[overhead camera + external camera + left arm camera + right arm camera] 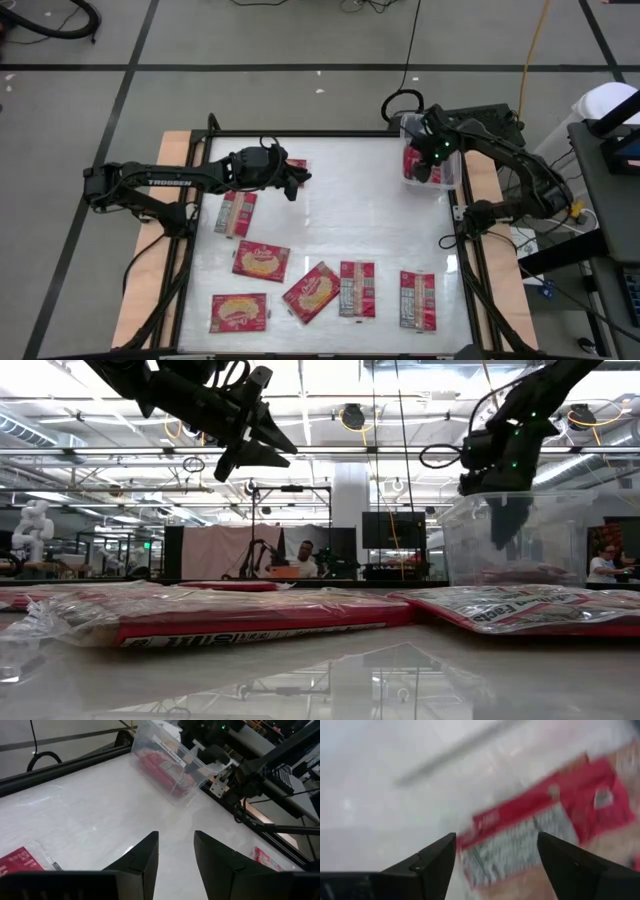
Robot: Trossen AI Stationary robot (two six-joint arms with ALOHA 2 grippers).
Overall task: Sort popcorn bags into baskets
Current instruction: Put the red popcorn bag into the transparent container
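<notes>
The clear basket [452, 176] stands at the table's far right corner with red popcorn bags [161, 763] lying flat inside. My right gripper [422, 168] reaches down into it, open, its fingers above a bag [545, 820] that lies grey-white side up; it holds nothing. My left gripper [297, 183] hovers high over the table's far left part, open and empty, seen raised in the low view [278, 452]. Several bags lie flat on the table, among them one [236, 212] below the left arm and one [261, 260] nearer the front.
More bags lie flat along the near edge [239, 312], [311, 291], [357, 289], [417, 299], and one [296, 165] by the left gripper. The middle of the table [370, 210] is bare. Black frame rails border the table. People sit in the room behind [300, 565].
</notes>
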